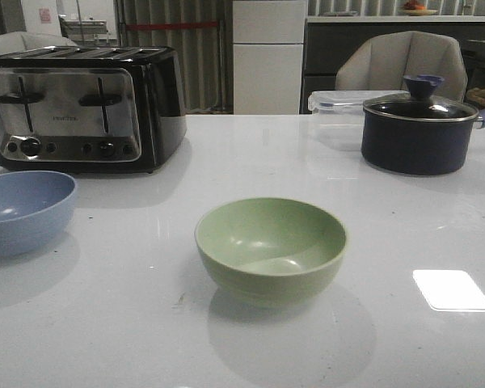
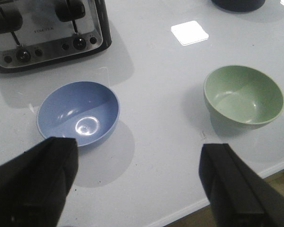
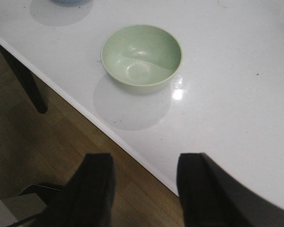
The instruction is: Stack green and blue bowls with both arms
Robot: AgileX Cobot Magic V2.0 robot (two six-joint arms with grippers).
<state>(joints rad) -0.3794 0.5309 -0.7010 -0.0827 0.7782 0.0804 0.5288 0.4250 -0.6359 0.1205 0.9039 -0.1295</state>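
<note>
The pale green bowl [image 1: 271, 246] stands upright and empty in the middle of the white table [image 1: 129, 323]. The grey-blue bowl [image 1: 20, 210] stands upright and empty at the left edge of the front view, in front of the toaster. Neither gripper shows in the front view. In the left wrist view my left gripper [image 2: 139, 165] is open and empty, above the table's front edge, with the blue bowl [image 2: 79, 112] and the green bowl [image 2: 244, 96] beyond it. My right gripper [image 3: 144, 182] is open and empty, over the table's front edge, short of the green bowl [image 3: 141, 56].
A black and chrome toaster [image 1: 77, 105] stands at the back left. A dark navy pot with a glass lid [image 1: 420, 129] stands at the back right, a clear plastic box [image 1: 339, 103] beside it. The table's front edge [image 3: 109, 127] has wooden floor below it.
</note>
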